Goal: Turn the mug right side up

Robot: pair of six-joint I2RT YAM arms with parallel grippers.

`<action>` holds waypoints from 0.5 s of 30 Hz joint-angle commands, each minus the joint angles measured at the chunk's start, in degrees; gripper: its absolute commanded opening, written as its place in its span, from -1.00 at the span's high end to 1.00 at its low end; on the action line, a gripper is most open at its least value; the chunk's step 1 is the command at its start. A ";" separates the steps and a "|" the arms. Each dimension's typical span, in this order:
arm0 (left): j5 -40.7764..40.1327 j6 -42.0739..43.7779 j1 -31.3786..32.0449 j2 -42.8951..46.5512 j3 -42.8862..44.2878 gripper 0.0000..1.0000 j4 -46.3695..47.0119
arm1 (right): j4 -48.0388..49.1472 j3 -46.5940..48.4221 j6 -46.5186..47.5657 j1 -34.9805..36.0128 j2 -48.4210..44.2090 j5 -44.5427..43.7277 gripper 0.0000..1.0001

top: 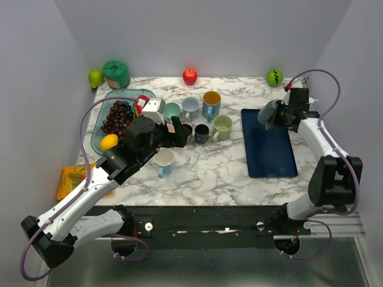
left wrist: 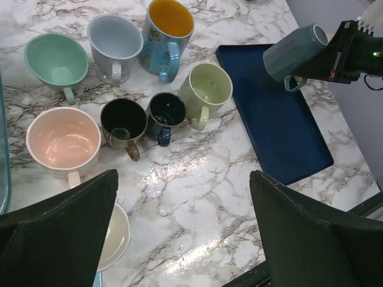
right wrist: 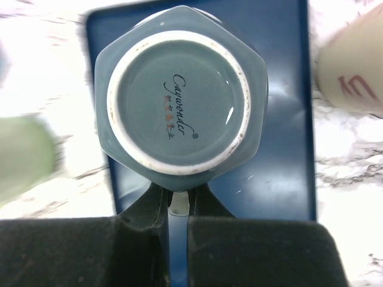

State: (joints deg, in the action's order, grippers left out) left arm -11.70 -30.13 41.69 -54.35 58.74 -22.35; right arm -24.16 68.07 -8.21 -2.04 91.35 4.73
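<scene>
A grey-blue mug [top: 267, 113] hangs in the air over the far end of the dark blue mat [top: 269, 146]. My right gripper [top: 281, 115] is shut on its handle. In the right wrist view the mug's base [right wrist: 178, 101], with its white foot ring and maker's mark, faces the camera, and my fingers [right wrist: 143, 206] pinch the handle [right wrist: 179, 203] below it. The left wrist view shows the mug [left wrist: 296, 52] tilted on its side above the mat [left wrist: 281, 113]. My left gripper [top: 179, 133] is open and empty above bare marble near a group of mugs.
Several upright mugs stand mid-table: pink [left wrist: 63, 139], mint [left wrist: 55, 60], grey [left wrist: 114, 40], blue with yellow inside [left wrist: 167, 30], pale green [left wrist: 206, 88], two dark ones [left wrist: 124, 121]. A white mug [top: 165, 160] is near me. A fruit tray [top: 119, 116], apple [top: 190, 76] and green fruit [top: 274, 76] sit behind.
</scene>
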 commanded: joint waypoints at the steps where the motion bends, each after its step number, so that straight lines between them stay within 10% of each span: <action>1: 6.95 -1.07 -0.29 0.21 -0.91 -0.98 5.46 | 6.58 -2.93 -4.80 1.86 -12.58 8.96 0.99; 15: 32.52 -6.78 0.23 -10.07 2.42 -0.96 28.40 | 22.66 -5.41 -19.56 16.19 -39.31 27.78 0.99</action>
State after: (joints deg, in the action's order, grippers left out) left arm 10.26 -34.50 41.63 -62.61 58.41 -4.34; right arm -14.39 62.00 -21.71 10.83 56.25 25.08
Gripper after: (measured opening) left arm 0.985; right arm 0.118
